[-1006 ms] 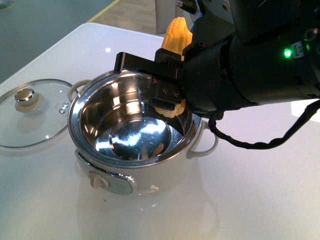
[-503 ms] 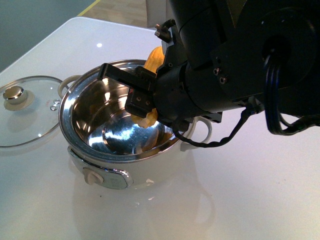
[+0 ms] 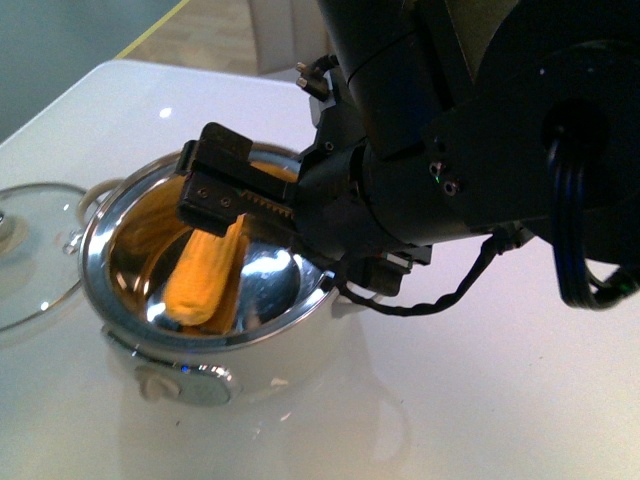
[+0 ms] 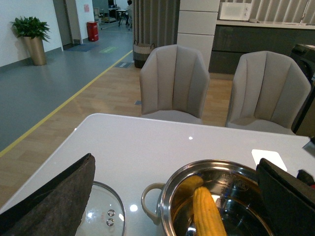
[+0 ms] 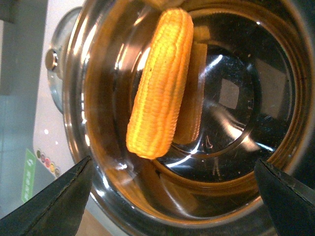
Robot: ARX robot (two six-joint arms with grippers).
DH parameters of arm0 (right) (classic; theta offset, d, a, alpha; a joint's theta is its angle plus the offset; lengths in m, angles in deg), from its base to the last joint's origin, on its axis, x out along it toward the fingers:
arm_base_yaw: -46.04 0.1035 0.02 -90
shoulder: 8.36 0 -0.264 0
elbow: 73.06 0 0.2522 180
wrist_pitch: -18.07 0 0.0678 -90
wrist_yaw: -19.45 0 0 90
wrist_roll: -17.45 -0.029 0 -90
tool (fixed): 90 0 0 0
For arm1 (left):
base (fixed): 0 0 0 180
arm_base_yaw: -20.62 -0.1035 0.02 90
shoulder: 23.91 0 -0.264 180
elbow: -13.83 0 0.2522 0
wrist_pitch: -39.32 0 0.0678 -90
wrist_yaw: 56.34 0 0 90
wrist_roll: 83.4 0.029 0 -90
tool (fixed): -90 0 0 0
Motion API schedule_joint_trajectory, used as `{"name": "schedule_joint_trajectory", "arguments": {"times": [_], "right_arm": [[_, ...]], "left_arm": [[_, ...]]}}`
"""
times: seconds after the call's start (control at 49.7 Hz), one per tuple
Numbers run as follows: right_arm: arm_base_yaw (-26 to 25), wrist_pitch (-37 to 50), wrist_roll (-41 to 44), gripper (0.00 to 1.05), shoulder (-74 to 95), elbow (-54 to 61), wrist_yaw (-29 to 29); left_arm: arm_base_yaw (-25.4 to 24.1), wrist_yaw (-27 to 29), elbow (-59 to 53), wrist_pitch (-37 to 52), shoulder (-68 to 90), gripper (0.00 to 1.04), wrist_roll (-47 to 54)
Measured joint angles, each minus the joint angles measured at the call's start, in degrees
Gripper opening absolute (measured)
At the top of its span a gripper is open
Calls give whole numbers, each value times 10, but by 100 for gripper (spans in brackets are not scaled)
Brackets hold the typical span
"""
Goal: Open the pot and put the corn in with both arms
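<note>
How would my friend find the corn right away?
Look at the white table, then the big cream pot with the shiny steel bowl. Inside it lies the corn, leaning on the wall: the only bright yellow, bumpy thing there.

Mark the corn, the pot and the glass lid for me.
corn (image 5: pixel 160 83), right wrist view, middle of the cob lying in the bowl.
pot (image 3: pixel 255 368), front view, cream outer wall below the steel rim.
glass lid (image 4: pixel 103 219), left wrist view, glass near the steam holes.
</note>
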Motion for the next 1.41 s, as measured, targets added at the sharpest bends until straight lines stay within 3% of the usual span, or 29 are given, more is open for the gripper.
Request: {"name": "schedule_joint_trajectory", "arguments": {"times": [0.242,0.403,0.664,0.865,1.147,1.409], "right_arm": [[-55,51,-30,96,-125,87,10],[-153,58,-31,96,-253,176,17],[-250,28,33,96,-344,257,-31],[-294,-7,151,96,-502,339,-112],[-380,-165,227,96,-835,446,-38],[-387,-153,242,95,-861,454,-50]], "left_arm": [[0,0,0,0,0,98,0],[0,0,0,0,0,98,0],[0,0,0,0,0,98,0],[0,0,0,0,0,98,0],[0,0,0,0,0,98,0],[0,0,0,0,0,98,0]]}}
